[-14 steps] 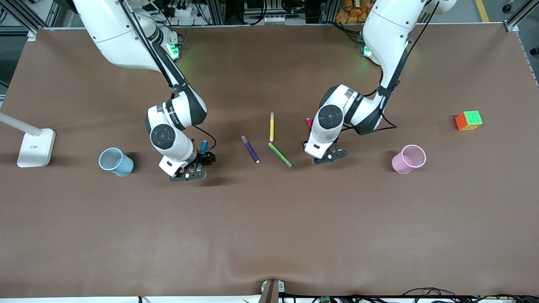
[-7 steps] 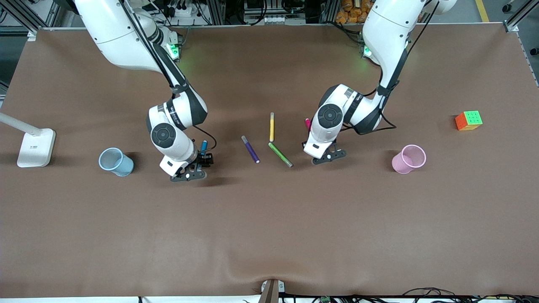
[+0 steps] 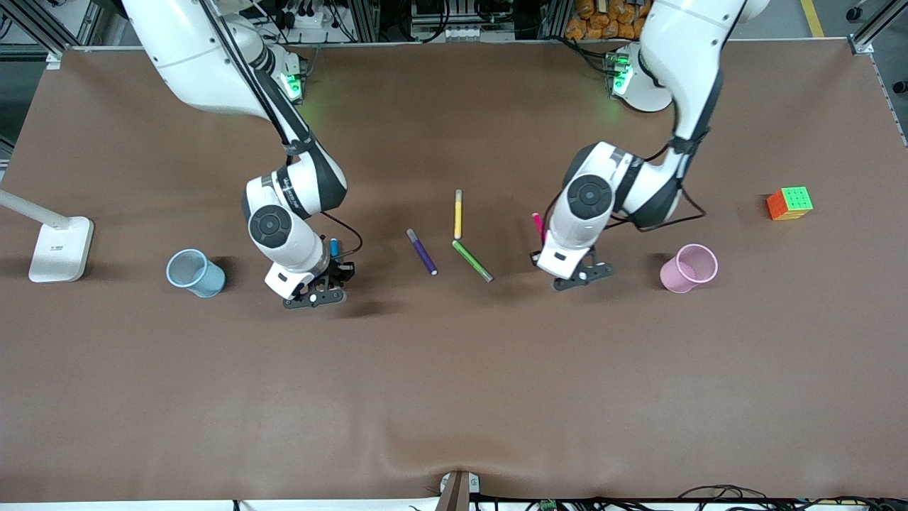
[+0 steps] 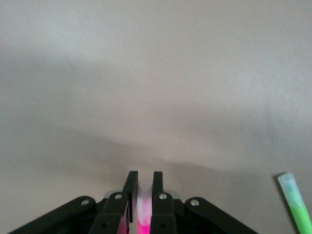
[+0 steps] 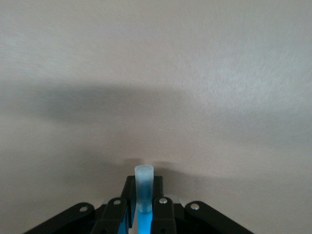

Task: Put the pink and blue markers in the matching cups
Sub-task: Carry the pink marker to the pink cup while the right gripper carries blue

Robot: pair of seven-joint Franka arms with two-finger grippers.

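Note:
My left gripper is shut on the pink marker and holds it above the table between the green pen and the pink cup. In the left wrist view its pale end shows between the shut fingers. My right gripper is shut on the blue marker and holds it above the table, between the blue cup and the purple pen. In the right wrist view the marker's pale end sticks out past the fingertips. Both cups stand upright.
A purple pen, a yellow pen and a green pen lie mid-table; the green pen's tip shows in the left wrist view. A colour cube sits toward the left arm's end. A white lamp base stands toward the right arm's end.
My left gripper has moved with the pink marker away from the pens toward the pink cup. My right gripper has just closed on the blue marker.

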